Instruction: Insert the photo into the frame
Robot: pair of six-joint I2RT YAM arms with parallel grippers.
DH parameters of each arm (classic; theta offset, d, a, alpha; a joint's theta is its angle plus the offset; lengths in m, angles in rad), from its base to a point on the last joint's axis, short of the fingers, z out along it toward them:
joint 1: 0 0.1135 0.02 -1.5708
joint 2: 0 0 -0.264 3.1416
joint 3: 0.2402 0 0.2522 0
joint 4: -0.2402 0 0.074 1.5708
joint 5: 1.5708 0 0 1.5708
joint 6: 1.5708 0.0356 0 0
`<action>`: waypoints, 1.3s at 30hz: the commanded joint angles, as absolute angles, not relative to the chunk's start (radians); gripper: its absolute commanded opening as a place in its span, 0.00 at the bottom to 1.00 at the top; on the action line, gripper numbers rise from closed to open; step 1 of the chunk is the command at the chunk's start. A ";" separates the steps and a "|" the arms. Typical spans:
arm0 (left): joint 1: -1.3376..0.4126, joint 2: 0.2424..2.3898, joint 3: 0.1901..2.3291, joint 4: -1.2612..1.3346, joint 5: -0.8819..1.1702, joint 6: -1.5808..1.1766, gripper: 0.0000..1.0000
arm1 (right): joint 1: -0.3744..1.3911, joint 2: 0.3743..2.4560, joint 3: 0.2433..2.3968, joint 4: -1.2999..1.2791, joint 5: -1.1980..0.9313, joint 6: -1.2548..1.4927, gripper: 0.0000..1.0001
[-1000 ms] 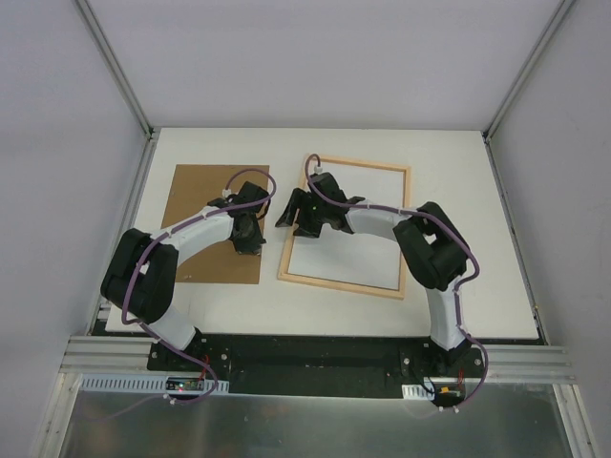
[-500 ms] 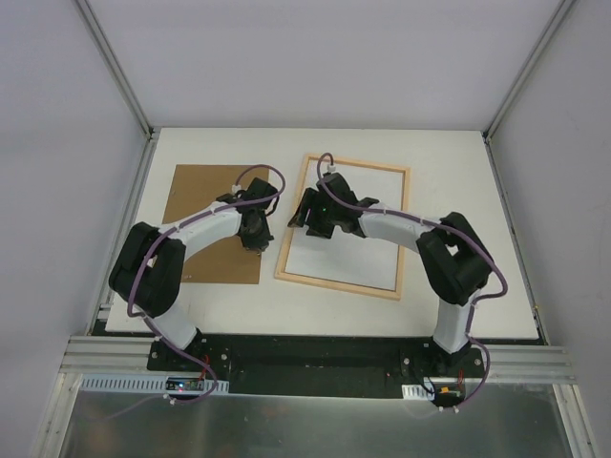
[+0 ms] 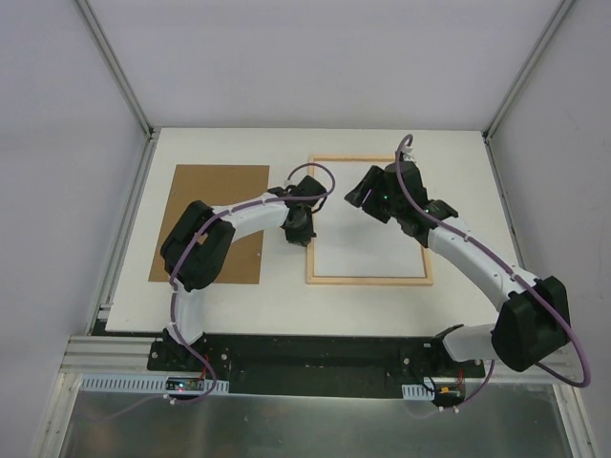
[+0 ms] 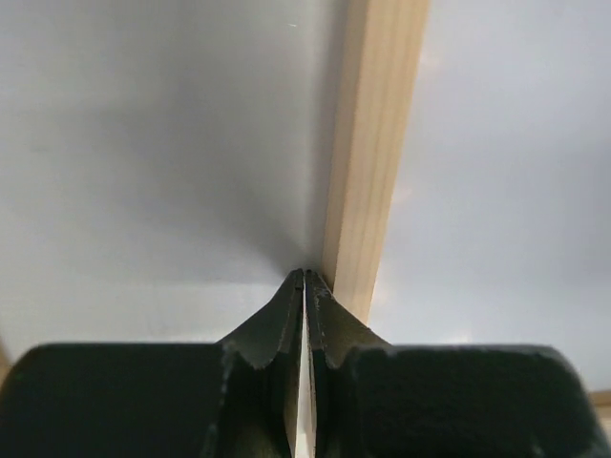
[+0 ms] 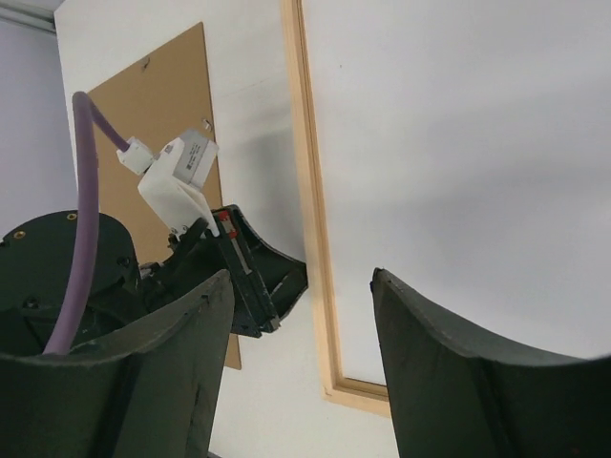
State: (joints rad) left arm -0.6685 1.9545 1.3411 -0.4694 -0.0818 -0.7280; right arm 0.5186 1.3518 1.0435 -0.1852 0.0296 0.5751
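**Squaring the Frame, Photo Apparently Inside**

Swung the frame (image 3: 368,281) from its tilt of a second ago to lie square with the table (image 3: 477,191) edges, and shifted it rightward. Reached across from above the board (image 3: 215,205) with the left gripper (image 3: 300,227), now shut tight on nothing, tips touching the frame's left wood strip. Carried the right gripper (image 3: 368,196) from the frame's left half to above its far part, jaws apart and empty, hovering over the pane. Left the board partly in view on the left, near the frame but apart from it. Shows only plain white within the strips, most likely the photo (image 3: 368,250) lying print-down inside the frame; no picture side in view, so not certain. Suggests a placing already done or nearly so, with this push a tidying one to line things up. Leaves the board yet to go on top, if wanted at all.
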 commanded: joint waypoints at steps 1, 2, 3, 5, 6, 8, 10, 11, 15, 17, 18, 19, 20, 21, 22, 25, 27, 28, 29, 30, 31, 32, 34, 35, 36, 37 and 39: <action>-0.719 1.979 1.410 -0.451 -0.047 -0.745 0.04 | 0.520 1.377 1.043 -0.236 0.017 0.532 0.62; -0.718 1.956 1.395 -0.453 -0.067 -0.744 0.07 | 0.520 1.390 1.045 -0.232 0.009 0.531 0.62; -0.712 1.932 1.375 -0.451 -0.080 -0.739 0.10 | 0.522 1.406 1.049 -0.229 -0.026 0.529 0.62; -0.695 1.870 1.330 -0.457 -0.106 -0.741 0.15 | 0.523 1.443 1.068 -0.229 -0.051 0.522 0.62; -0.684 1.840 1.304 -0.469 -0.126 -0.750 0.17 | 0.529 1.462 1.081 -0.230 -0.058 0.517 0.62; -0.657 1.754 1.254 -0.508 -0.184 -0.778 0.20 | 0.558 1.514 1.118 -0.235 -0.069 0.508 0.62; -0.625 1.682 1.191 -0.540 -0.238 -0.827 0.24 | 0.592 1.567 1.167 -0.255 -0.068 0.502 0.62; -0.614 1.645 1.155 -0.548 -0.253 -0.851 0.26 | 0.609 1.594 1.189 -0.253 -0.071 0.505 0.62; -0.588 1.580 1.092 -0.589 -0.357 -0.900 0.29 | 0.656 1.690 1.256 -0.235 -0.100 0.526 0.62; -0.562 1.586 1.086 -0.601 -0.364 -0.891 0.29 | 0.673 1.723 1.284 -0.235 -0.106 0.528 0.62; -0.546 1.594 1.085 -0.604 -0.357 -0.888 0.28 | 0.683 1.736 1.292 -0.235 -0.107 0.531 0.62; -0.537 1.601 1.081 -0.606 -0.347 -0.882 0.27 | 0.687 1.749 1.299 -0.235 -0.113 0.532 0.62; -0.531 1.612 1.081 -0.607 -0.338 -0.879 0.27 | 0.690 1.759 1.304 -0.232 -0.118 0.535 0.62; -0.529 1.621 1.078 -0.609 -0.334 -0.882 0.26 | 0.693 1.769 1.310 -0.229 -0.123 0.538 0.62; -0.529 1.632 1.080 -0.609 -0.330 -0.882 0.26 | 0.698 1.781 1.316 -0.226 -0.127 0.541 0.62; -0.529 1.660 1.084 -0.609 -0.328 -0.887 0.25 | 0.703 1.805 1.328 -0.222 -0.133 0.545 0.62; -0.529 1.672 1.088 -0.606 -0.330 -0.884 0.25 | 0.704 1.816 1.331 -0.221 -0.140 0.546 0.62; -0.529 1.681 1.094 -0.606 -0.325 -0.881 0.25 | 0.707 1.821 1.333 -0.219 -0.143 0.545 0.62; -0.529 1.687 1.097 -0.604 -0.322 -0.879 0.25 | 0.706 1.824 1.333 -0.218 -0.143 0.546 0.62; -0.529 1.696 1.104 -0.604 -0.316 -0.874 0.25 | 0.707 1.824 1.332 -0.215 -0.144 0.548 0.62; -0.529 1.707 1.109 -0.604 -0.311 -0.871 0.25 | 0.707 1.825 1.327 -0.213 -0.146 0.548 0.62; -0.529 1.715 1.115 -0.603 -0.307 -0.867 0.24 | 0.707 1.825 1.325 -0.212 -0.146 0.548 0.62; -0.529 1.724 1.120 -0.603 -0.307 -0.864 0.24 | 0.707 1.825 1.325 -0.212 -0.146 0.545 0.62; -0.529 1.727 1.120 -0.603 -0.307 -0.868 0.23 | 0.707 1.824 1.325 -0.212 -0.146 0.546 0.62; -0.529 1.729 1.121 -0.603 -0.305 -0.867 0.24 | 0.709 1.824 1.327 -0.212 -0.146 0.545 0.62; -0.529 1.732 1.121 -0.601 -0.302 -0.867 0.23 | 0.709 1.824 1.327 -0.212 -0.146 0.545 0.62; -0.529 1.739 1.123 -0.595 -0.292 -0.864 0.23 | 0.709 1.824 1.327 -0.212 -0.149 0.545 0.62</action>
